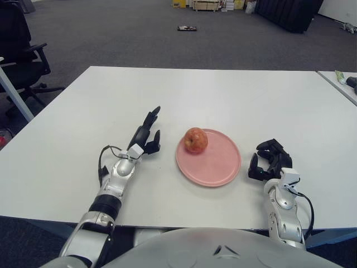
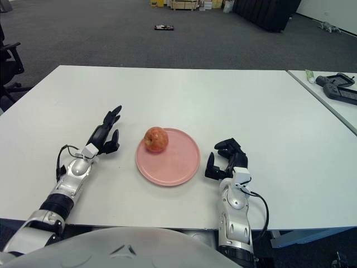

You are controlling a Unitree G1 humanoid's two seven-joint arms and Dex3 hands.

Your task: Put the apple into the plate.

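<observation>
**Apple sits in the plate, both hands empty**

Nearest, the right hand (image 1: pixel 269 159) shows just right of the plate, fingers curled and holding nothing. The left hand (image 1: pixel 144 135) is left of the plate, fingers spread wide, also empty. On the white table (image 1: pixel 223 89), the pink plate (image 1: pixel 217 167) holds the apple (image 1: pixel 196 139) at its far-left edge. So near the rim, a knock from the left hand could probably roll it out.

Both head cams look fwd & down at same white table (image 1: pixel 234 95), close, views slightly offset sideways.
</observation>
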